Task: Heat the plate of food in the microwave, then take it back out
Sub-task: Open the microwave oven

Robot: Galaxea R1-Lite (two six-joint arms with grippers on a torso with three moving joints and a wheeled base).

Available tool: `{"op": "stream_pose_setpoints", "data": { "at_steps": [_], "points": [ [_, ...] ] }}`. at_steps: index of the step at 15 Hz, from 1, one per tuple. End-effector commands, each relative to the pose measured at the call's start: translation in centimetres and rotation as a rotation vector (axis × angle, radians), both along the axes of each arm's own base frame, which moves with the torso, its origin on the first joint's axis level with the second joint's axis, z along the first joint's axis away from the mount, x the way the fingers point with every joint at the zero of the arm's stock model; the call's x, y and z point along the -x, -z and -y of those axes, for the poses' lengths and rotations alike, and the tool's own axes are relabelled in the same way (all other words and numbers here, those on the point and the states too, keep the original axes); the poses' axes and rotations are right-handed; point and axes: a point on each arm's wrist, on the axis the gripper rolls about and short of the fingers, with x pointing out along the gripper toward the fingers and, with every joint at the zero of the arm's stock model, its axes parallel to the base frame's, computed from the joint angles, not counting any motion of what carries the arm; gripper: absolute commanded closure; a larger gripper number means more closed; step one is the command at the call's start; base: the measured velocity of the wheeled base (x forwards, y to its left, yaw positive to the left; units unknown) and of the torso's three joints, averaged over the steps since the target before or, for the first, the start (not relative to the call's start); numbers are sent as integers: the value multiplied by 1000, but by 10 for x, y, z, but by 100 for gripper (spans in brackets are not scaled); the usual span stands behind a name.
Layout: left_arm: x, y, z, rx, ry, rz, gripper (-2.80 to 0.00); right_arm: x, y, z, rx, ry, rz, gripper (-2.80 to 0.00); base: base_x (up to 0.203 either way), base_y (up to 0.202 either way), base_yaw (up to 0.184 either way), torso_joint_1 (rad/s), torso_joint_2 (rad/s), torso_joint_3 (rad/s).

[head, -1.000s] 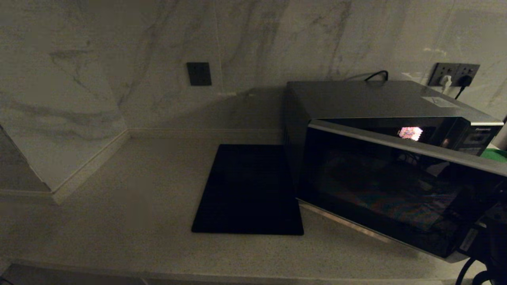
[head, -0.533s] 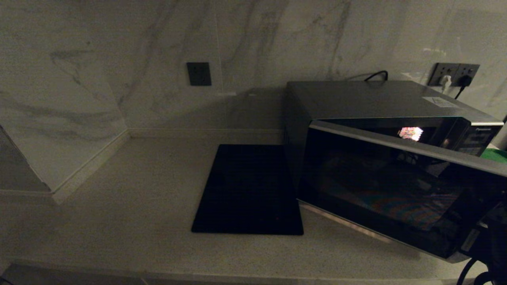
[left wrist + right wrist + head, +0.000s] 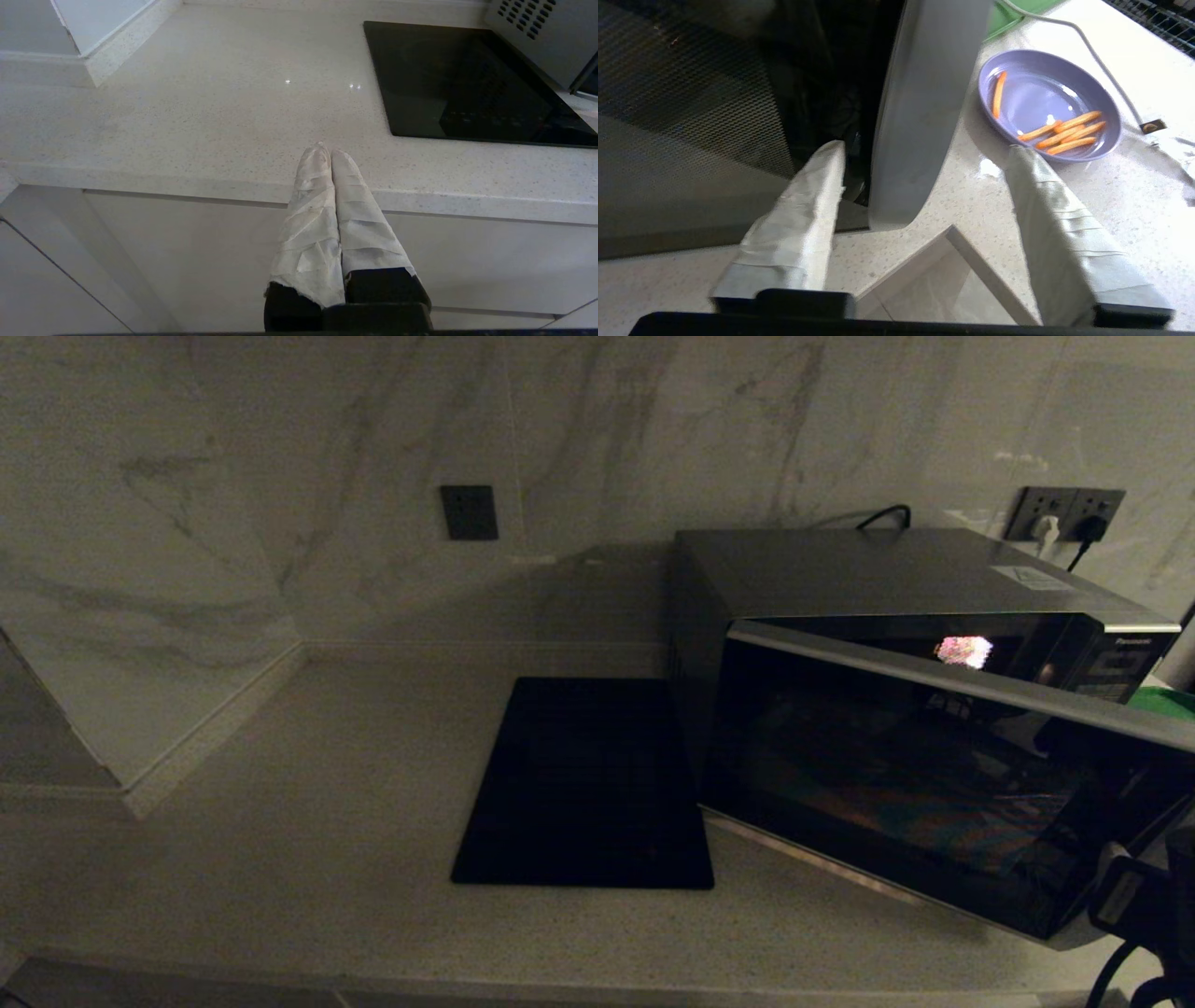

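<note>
The microwave [image 3: 887, 569] stands at the right of the counter, its dark glass door [image 3: 934, 775] swung partly out toward me, with a small light glowing inside. My right gripper [image 3: 924, 147] is open at the door's free end. The door's silver edge [image 3: 924, 93] stands between its taped fingers [image 3: 817, 196] without being clamped. The lavender plate of food [image 3: 1048, 105], holding a few orange fries, sits on the counter just beyond that edge. The door hides it in the head view. My left gripper [image 3: 327, 151] is shut and empty, parked over the counter's front edge.
A black glass cooktop lies on the counter left of the microwave. A green tray [image 3: 1167, 700] shows behind the door at far right. A thin cable [image 3: 1101, 60] runs past the plate. Marble walls close the back and left, and wall sockets [image 3: 1064, 509] sit above the microwave.
The right gripper has opened wider at the door's free end. The door stands at about the same angle, and the left arm has not moved.
</note>
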Motion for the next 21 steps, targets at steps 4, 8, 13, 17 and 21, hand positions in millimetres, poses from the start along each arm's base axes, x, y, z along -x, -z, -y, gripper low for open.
{"op": "stream_pose_setpoints", "data": {
  "at_steps": [4, 8, 13, 17, 21],
  "points": [
    [0, 0, 0, 1, -1, 0, 0, 24, -37, 3, 24, -68, 115, -280, 0, 0, 0, 0, 0, 0],
    [0, 0, 0, 1, -1, -1, 0, 37, -84, 8, 64, -90, 221, -280, 0, 0, 0, 0, 0, 0],
    [0, 0, 0, 1, -1, 0, 0, 38, -163, 8, 91, -102, 301, -280, 0, 0, 0, 0, 0, 0],
    [0, 0, 0, 1, -1, 0, 0, 2, -196, -7, 135, -92, 206, 0, 0, 0, 0, 0, 0, 0],
    [0, 0, 0, 1, -2, 0, 0, -34, -206, -9, 178, -49, 85, 0, 0, 0, 0, 0, 0, 0]
  ]
}}
